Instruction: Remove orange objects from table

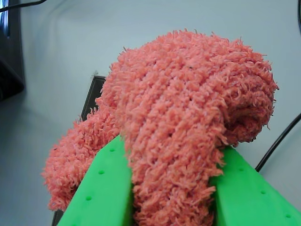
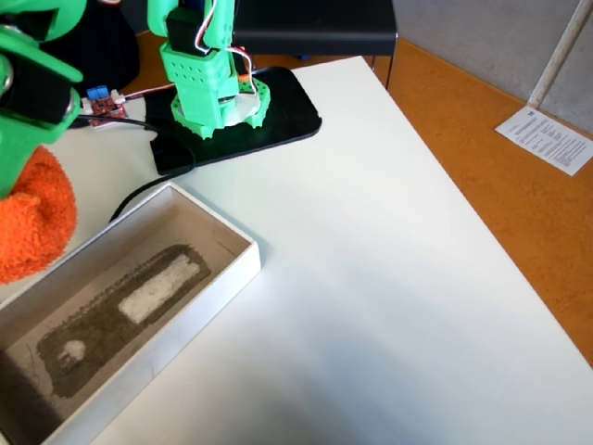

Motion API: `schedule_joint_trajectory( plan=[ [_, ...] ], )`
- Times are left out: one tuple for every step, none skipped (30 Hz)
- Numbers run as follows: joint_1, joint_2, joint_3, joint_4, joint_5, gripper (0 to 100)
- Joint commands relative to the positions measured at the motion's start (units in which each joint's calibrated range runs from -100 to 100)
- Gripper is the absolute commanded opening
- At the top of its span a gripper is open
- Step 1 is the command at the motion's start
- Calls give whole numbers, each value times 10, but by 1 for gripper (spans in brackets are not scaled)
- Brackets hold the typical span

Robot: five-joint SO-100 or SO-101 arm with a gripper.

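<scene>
The orange fuzzy cloth (image 1: pixel 188 117) fills the wrist view, squeezed between my two green fingers (image 1: pixel 99 188). My gripper (image 1: pixel 174 150) is shut on it. In the fixed view the gripper (image 2: pixel 23 181) comes down from the top left corner. The cloth (image 2: pixel 32 222) bulges out under it at the far left edge, just behind the white box. Whether the cloth touches the white table (image 2: pixel 389 278) cannot be told. Part of the cloth is cut off by the frame's left edge.
A shallow white box (image 2: pixel 199 311) with a grey lining lies at the front left. The arm's green base (image 2: pixel 208 83) stands on a black plate (image 2: pixel 287 116) at the back. A small red circuit board (image 2: pixel 102 102) and black cables lie near it. The orange-brown floor (image 2: pixel 500 185) lies past the table's right edge.
</scene>
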Motion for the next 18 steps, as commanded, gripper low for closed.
schedule_joint_trajectory(
  plan=[
    [-4, -13, -25, -17, 2, 0],
    [-11, -16, -25, -22, 2, 0],
    [-24, -22, -26, -28, -1, 0],
    [-45, -31, -27, -36, -4, 0],
    [-72, -42, -28, -52, -9, 0],
    [-106, -55, -28, -68, -15, 0],
    [-146, -70, -28, -83, -19, 0],
    [-188, -87, -27, -98, -19, 0],
    [-236, -104, -24, -117, -18, 0],
    [-290, -122, -15, -139, -12, 0],
    [-347, -137, 1, -168, 1, 0],
    [-403, -148, 23, -210, 17, 0],
    [-462, -155, 42, -253, 36, 0],
    [-523, -159, 56, -293, 54, 0],
    [-583, -161, 64, -320, 73, 0],
    [-642, -163, 67, -340, 89, 0],
    [-695, -163, 69, -353, 105, 0],
    [-742, -163, 71, -366, 119, 1]
  ],
)
